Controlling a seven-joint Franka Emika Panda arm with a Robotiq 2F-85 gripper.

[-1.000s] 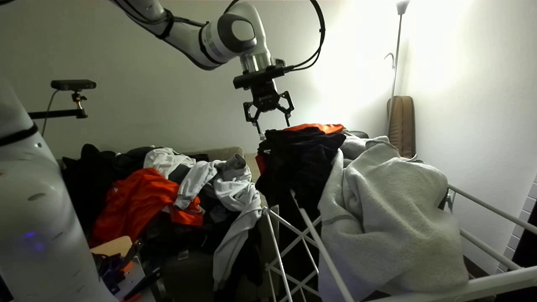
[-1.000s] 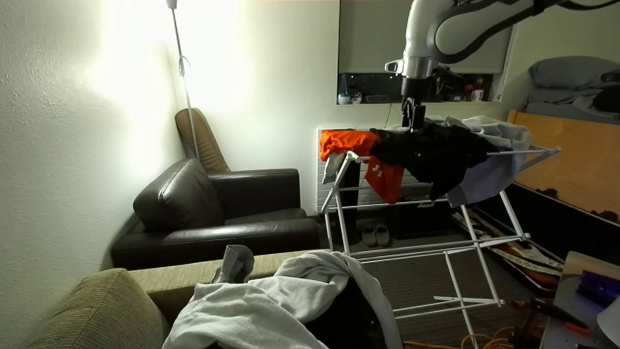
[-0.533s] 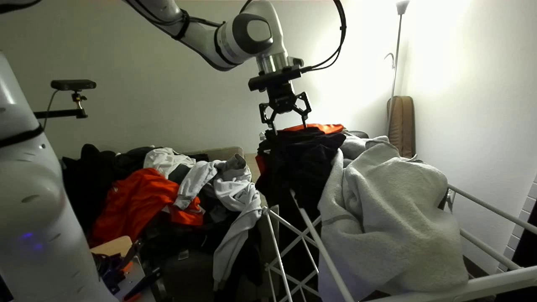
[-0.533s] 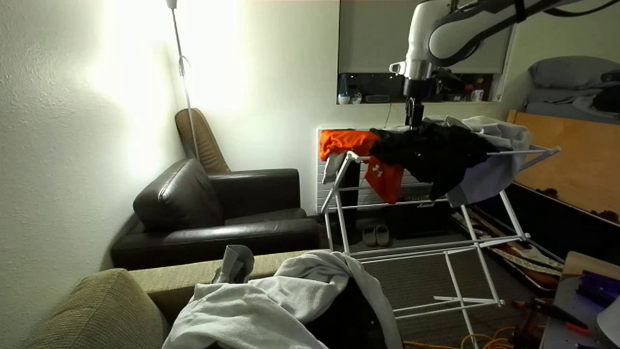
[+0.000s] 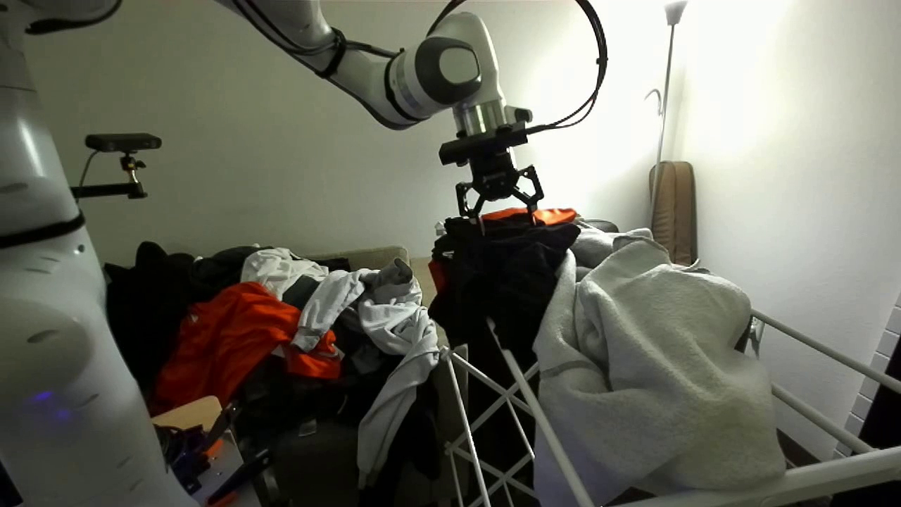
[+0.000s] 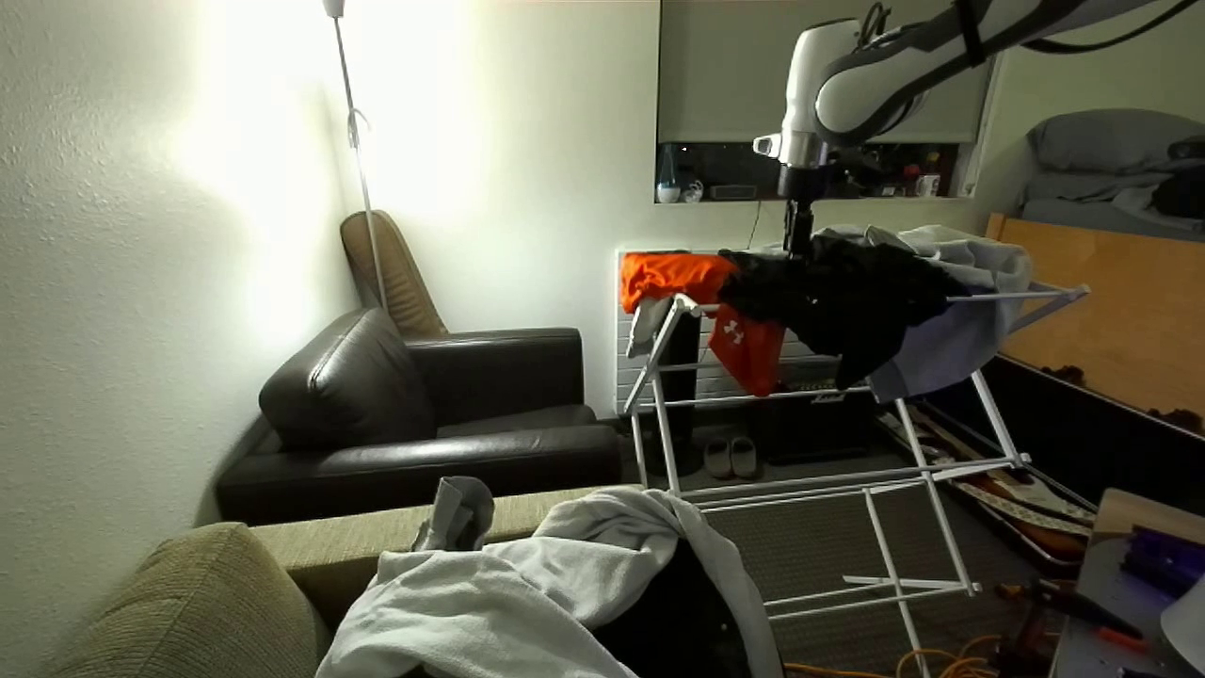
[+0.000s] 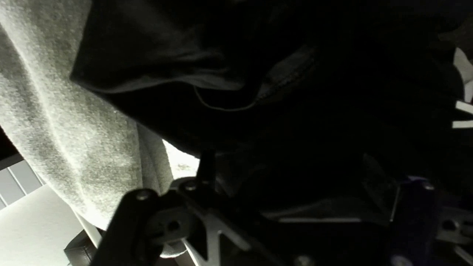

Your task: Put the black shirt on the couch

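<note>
The black shirt (image 5: pixel 503 282) hangs limp over the top of the white drying rack; it also shows in an exterior view (image 6: pixel 838 297) and fills most of the wrist view (image 7: pixel 229 125). My gripper (image 5: pixel 507 224) points down with its fingertips at the shirt's top folds, and in an exterior view (image 6: pixel 798 252) they meet its upper surface. The fingers stand wide apart in the wrist view (image 7: pixel 293 168), with dark cloth beyond and between them; whether they touch it I cannot tell. The couch (image 6: pixel 188 593) is olive-grey fabric, mostly hidden under a heap of clothes.
The white drying rack (image 6: pixel 664 405) also bears an orange-red garment (image 6: pixel 678 273) and a large pale sheet (image 5: pixel 654 366). White and orange clothes (image 5: pixel 239 331) cover the couch. A dark leather armchair (image 6: pixel 499 452) and a floor lamp (image 6: pixel 362 179) stand by the wall.
My gripper has moved right in an exterior view, then lower, from beside the shirt's edge to over its top folds. The fingers stay apart. The clothes have not visibly moved.
</note>
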